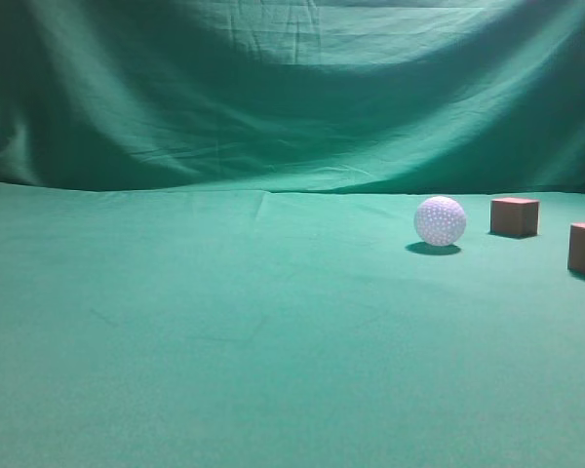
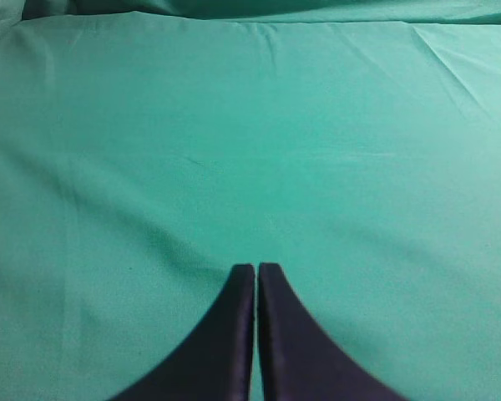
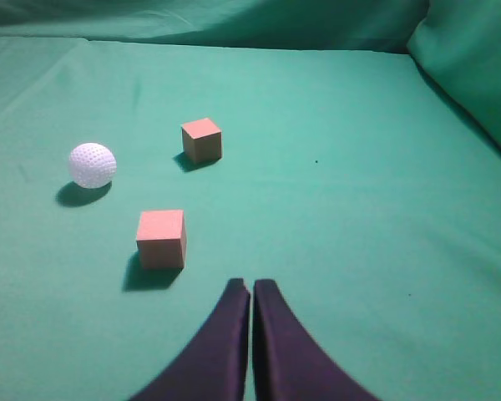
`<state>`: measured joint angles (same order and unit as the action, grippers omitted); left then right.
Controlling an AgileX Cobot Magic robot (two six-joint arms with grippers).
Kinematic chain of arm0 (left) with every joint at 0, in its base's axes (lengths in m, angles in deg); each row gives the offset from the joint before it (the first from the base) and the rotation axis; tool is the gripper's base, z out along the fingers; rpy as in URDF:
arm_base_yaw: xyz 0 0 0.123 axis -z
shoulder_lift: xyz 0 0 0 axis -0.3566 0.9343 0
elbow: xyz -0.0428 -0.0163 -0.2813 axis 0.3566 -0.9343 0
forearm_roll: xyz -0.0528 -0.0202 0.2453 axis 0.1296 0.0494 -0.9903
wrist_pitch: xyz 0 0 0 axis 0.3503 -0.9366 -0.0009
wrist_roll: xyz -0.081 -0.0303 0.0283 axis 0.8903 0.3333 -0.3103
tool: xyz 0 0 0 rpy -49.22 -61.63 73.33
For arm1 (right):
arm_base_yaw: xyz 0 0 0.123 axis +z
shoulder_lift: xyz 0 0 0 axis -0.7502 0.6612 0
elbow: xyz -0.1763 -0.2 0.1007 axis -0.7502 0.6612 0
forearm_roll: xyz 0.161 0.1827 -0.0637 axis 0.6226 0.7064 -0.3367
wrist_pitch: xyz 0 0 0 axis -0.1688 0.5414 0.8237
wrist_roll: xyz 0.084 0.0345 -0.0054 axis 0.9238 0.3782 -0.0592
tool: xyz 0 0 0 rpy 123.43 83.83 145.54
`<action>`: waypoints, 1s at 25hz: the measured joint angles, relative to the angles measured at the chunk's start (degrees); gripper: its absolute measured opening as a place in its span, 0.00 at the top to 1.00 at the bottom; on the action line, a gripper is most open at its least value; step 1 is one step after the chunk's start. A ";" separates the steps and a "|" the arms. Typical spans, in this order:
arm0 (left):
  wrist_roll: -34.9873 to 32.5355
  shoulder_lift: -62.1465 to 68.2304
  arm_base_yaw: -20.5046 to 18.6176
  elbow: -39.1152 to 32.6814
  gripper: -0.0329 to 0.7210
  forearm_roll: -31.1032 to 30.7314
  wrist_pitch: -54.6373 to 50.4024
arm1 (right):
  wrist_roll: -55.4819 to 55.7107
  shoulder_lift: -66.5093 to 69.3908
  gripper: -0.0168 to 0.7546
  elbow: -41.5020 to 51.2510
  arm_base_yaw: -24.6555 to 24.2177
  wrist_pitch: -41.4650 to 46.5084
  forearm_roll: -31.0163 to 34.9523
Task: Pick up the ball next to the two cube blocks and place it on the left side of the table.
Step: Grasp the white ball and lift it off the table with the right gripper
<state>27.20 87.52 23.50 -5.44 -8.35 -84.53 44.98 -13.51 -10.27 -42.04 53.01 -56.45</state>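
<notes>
Right hand clenched, empty, short of the near cube of the two cube blocks. Ball sits left of them on my counter, untouched. Likely hard, light, prone to roll; I'd pinch across its widest middle.

The table is covered in green cloth, matt and soft-looking, with faint creases ahead of the left tool. The backdrop is the same green cloth, heavily wrinkled and dull. Ahead and to the left of the right tool the ball looks like hard white plastic, its surface dimpled all over with a slight sheen. The two cube blocks nearby look like reddish-brown wood, plain-faced, smooth and matt. Both tools have dark, smooth, matt fingers, seemingly plastic or rubber.
</notes>
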 joint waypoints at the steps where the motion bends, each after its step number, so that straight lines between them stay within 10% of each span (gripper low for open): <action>1: 0.00 0.00 0.00 0.00 0.96 0.00 0.00 | 0.00 0.00 0.98 0.00 0.00 0.00 0.00; 25: 0.00 0.00 0.00 0.00 0.96 0.00 0.00 | -2.13 0.00 0.98 0.12 -0.05 -3.52 -1.05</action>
<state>27.20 87.52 23.50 -5.44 -8.35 -84.53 42.85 -13.51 -10.15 -42.09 49.49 -57.50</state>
